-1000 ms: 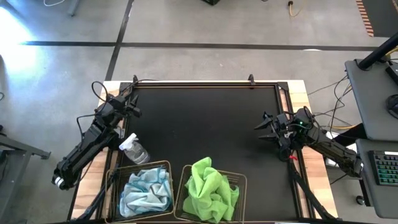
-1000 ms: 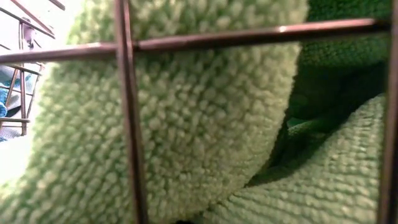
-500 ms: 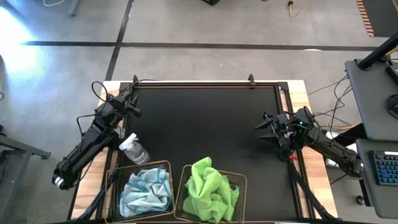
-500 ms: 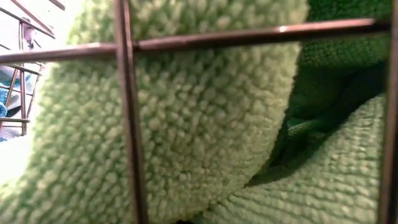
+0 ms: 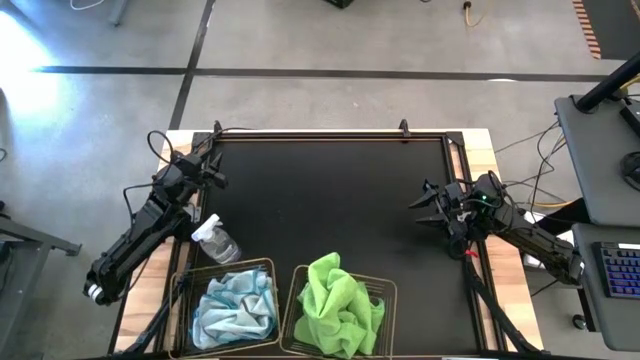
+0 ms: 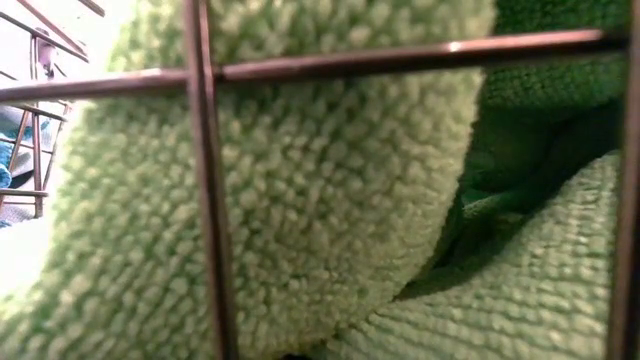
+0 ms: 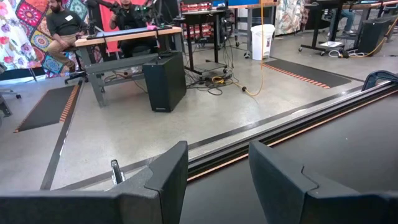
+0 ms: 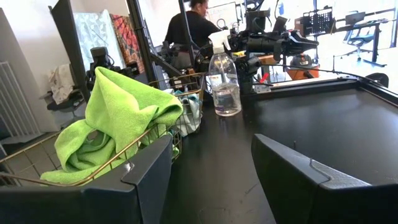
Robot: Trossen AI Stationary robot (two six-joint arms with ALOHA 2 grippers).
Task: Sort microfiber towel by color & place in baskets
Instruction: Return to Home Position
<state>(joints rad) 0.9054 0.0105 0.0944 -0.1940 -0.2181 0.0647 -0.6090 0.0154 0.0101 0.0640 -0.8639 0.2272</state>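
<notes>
High view, starting at the left: the left arm lies folded along the left edge of the wooden table (image 5: 481, 146). Its left hand (image 5: 212, 174) sits over the far left corner of the flat black mat (image 5: 330, 190). The left wrist view shows that hand spread apart, with nothing between its dark, flat-faced halves. Near the arm, toward the front, is a small clear spray bottle (image 5: 217, 241), which the right wrist view shows standing upright. Just beside it is the left basket (image 5: 188, 278), shallow and rectangular, of thin bronze wire, holding crumpled pale blue towels (image 5: 236, 308). The right basket (image 5: 388, 292) is set close alongside, and lime green towels (image 5: 338, 305) are heaped in it above the rim. In the low view that green cloth fills the picture: soft, nubby loops pressed against the thin wires. Farthest right, the right arm reaches in from the table's right edge. Its right hand (image 5: 422, 203) is over the mat's right side, pointing inward, spread apart and empty
</notes>
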